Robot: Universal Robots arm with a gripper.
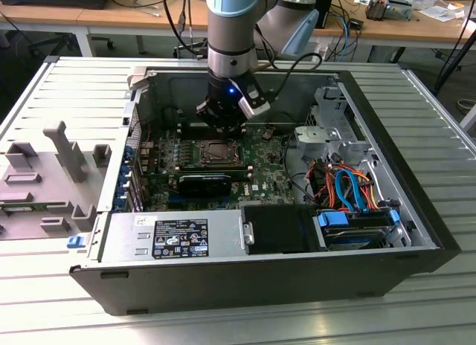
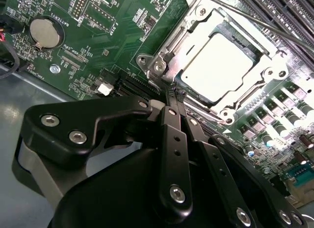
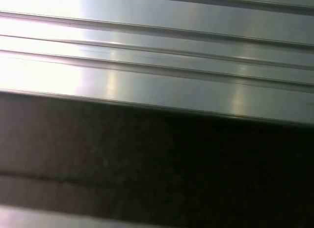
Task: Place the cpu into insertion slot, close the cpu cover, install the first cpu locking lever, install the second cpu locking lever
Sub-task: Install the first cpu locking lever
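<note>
Black claw (image 2: 171, 98) linkage is filling the near part of the second wrist view, fingers pinched together, tips sitting at the near edge of the insertion slot (image 2: 223, 66), grasping nothing visible. Cpu (image 2: 218, 66) is lying flat in that slot, pale metal top glaring. Cpu cover (image 2: 194, 29) is lying down around the chip as a silvery frame. Thin lever rod (image 2: 255, 21) is running along the slot's far side. Coin cell (image 2: 45, 32) is sitting on the green board (image 2: 122, 36), well apart from the slot; white board print nearby is too small to trust. In the exterior view the arm (image 1: 234, 33) is reaching down into the open computer case (image 1: 416, 233) on the ribbed worktop (image 1: 67, 85); power supply (image 1: 171, 237) is wearing a label sticker.
</note>
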